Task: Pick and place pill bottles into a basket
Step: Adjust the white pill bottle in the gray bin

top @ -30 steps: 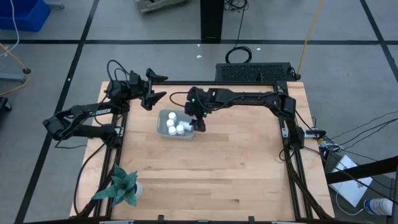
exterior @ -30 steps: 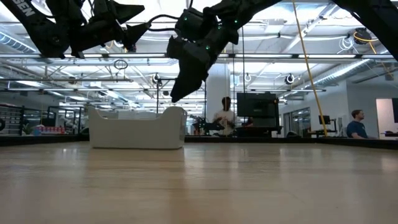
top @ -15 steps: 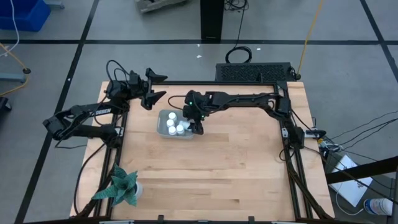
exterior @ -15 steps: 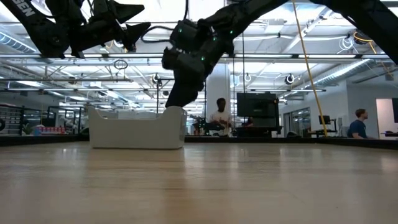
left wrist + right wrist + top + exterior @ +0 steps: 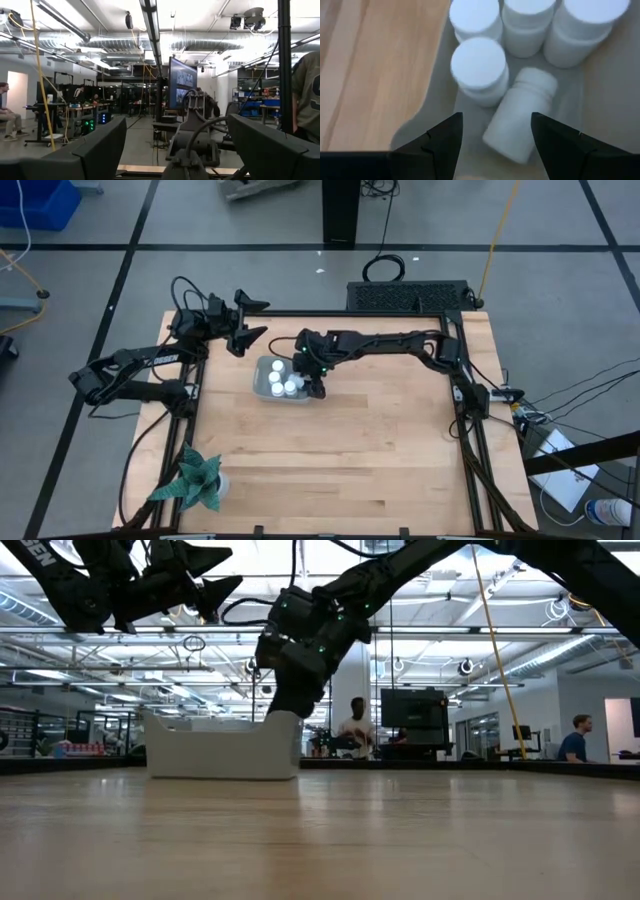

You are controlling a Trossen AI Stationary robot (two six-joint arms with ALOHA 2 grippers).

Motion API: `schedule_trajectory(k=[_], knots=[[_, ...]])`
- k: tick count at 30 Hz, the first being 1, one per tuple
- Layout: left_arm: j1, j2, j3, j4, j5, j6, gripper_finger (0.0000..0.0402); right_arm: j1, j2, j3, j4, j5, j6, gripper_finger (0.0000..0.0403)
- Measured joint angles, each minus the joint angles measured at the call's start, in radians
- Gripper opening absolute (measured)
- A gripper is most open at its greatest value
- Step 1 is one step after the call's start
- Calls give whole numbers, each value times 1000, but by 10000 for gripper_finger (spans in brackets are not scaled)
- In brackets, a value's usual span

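My right gripper hangs partly open over the basket, where lifting carelessly could catch the tipped bottle and knock the upright ones.

In the low view, the pill bottles are hidden behind the wall of the basket. In the high view, part of the basket's near corner is covered by the right hand, and the bottles inside are too small to be counted with certainty. In the right wrist view, three pill bottles are cut off by the picture's edge. The whole left hand is seen in the high view.
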Motion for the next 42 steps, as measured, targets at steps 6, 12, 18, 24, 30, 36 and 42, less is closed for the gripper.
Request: schedule_trajectory(k=[6,12,18,24,30,36,42], knots=[[-1,0,0,0,1,-2,351,0,16,0,9,-2,-3,226],[0,0,0,0,0,1,351,0,16,0,18,-2,-7,226],[0,0,0,0,1,0,351,-7,26,0,40,-2,-14,226],[0,0,0,1,1,-2,351,-17,31,0,29,4,-30,226],[0,0,0,1,1,-2,351,-19,31,14,17,30,-62,226],[0,0,0,1,0,-2,351,-18,33,14,11,31,-58,226],[0,0,0,1,0,-2,351,-18,56,15,9,30,-52,226]])
